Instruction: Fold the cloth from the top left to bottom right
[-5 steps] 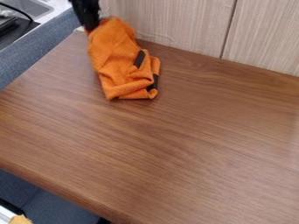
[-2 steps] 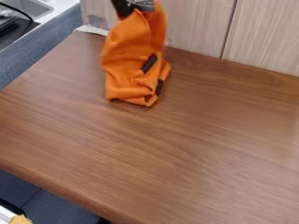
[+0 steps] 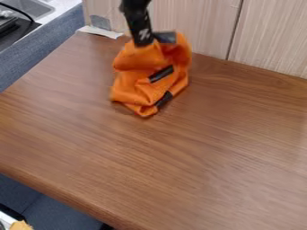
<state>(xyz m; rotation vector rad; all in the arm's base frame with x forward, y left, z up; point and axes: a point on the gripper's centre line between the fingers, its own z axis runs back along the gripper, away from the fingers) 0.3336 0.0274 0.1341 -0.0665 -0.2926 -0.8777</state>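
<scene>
The black gripper [image 3: 144,41] hangs down from the top edge, left of the middle, shut on the upper part of the orange cloth [image 3: 135,90]. Bunched and crumpled, the cloth has its lower part resting on the brown wooden table [image 3: 198,148], while its top is held up at the gripper. Dark patches show on its right side and near its top. The fingertips are partly hidden by the fabric.
A pale wood-grain panel [image 3: 203,27] stands along the table's back edge. A whitish strip [image 3: 99,32] lies at the back left corner. Beyond the left edge are a blue-grey fabric surface [image 3: 48,47] and a sink [image 3: 30,6].
The gripper has moved right, rising and then coming lower again, with the cloth in its hold. The cloth's upper part has shifted right and slumped into a wider bunch.
</scene>
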